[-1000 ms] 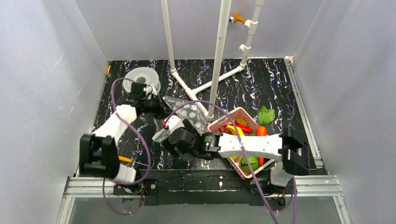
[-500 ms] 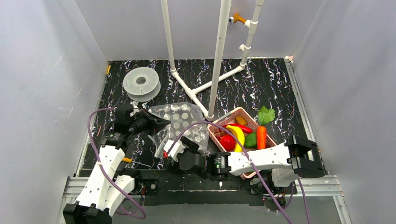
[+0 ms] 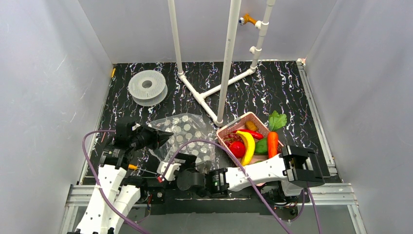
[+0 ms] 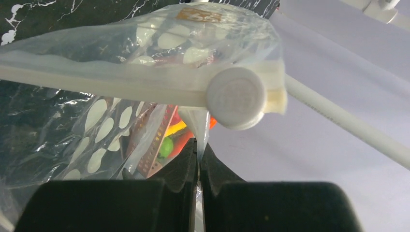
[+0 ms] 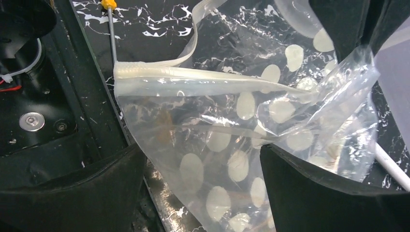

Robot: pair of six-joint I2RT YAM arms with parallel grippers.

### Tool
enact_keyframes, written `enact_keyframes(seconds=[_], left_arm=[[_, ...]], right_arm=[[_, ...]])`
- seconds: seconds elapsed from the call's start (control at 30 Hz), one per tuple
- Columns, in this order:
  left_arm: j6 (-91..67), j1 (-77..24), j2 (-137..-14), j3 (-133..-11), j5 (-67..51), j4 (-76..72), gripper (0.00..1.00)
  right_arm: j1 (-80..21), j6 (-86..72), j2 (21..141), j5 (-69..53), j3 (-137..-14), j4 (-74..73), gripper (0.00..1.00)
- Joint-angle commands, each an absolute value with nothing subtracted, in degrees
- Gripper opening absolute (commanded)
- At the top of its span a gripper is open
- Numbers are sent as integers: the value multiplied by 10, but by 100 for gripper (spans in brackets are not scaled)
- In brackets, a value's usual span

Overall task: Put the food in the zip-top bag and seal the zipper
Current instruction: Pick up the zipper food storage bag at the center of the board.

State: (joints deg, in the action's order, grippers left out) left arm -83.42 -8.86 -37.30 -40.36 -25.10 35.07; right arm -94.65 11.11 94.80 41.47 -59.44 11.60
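Up front, the left tool [image 4: 198,151] pinches the zip-top bag [image 3: 191,127] while the right tool [image 5: 203,166], spread wide, straddles it.

This looks like a robotics lab test cell rather than a home or shop, though nothing beyond the booth shows. Plain white panel walls [image 3: 48,73] box in a black marbled surface [image 3: 282,87] edged by an aluminium rail [image 3: 336,189]. Two robot arms, left arm [image 3: 108,187] and right arm [image 3: 255,170], are bolted at its near edge. A white pipe frame [image 3: 229,53], a filament spool [image 3: 147,87] and toy food [image 3: 246,144] in a pink basket [image 3: 234,122] stand on it.
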Motion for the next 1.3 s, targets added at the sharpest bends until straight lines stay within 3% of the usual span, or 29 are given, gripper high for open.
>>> enact_keyframes(seconds=[0.0, 0.03, 0.07, 0.1, 0.13, 0.2, 0.27, 0.33, 0.4, 0.5, 0.63, 0.77, 0.97, 1.27], left_arm=[[-851, -90, -367, -418, -240, 386, 0], [-848, -90, -366, -418, -240, 385, 0], [-844, -90, -366, -418, -239, 384, 0], [-837, -91, -367, -418, -239, 384, 0], [-831, -91, -368, -420, -236, 387, 0], [-819, -91, -368, -424, -230, 395, 1], [-799, -90, -364, -436, -214, 400, 22], [-760, -90, -365, -460, -200, 394, 55], [-702, -90, -378, -506, -180, 412, 79], [-613, -91, -408, -585, -155, 463, 90], [-539, -90, -410, -634, -119, 513, 89], [-523, -90, -352, -607, -59, 527, 78], [-540, -90, -322, -569, -66, 534, 68], [-578, -90, -331, -530, -74, 514, 68]], right_arm=[[-951, 142, 951, 459, -632, 163, 84], [-951, 144, 948, 452, -624, 171, 66], [-951, 144, 943, 444, -620, 173, 32], [-951, 141, 937, 442, -613, 180, 10], [-951, 136, 930, 440, -605, 184, 2], [-951, 126, 915, 430, -593, 183, 1], [-950, 112, 903, 421, -581, 183, 1], [-950, 101, 892, 414, -566, 189, 1], [-945, 88, 883, 406, -552, 190, 1], [-934, 59, 858, 385, -532, 199, 1], [-914, 34, 826, 368, -504, 217, 1], [-886, -6, 775, 336, -470, 225, 1], [-875, -25, 749, 331, -448, 230, 1], [-869, -34, 733, 326, -437, 227, 1]])
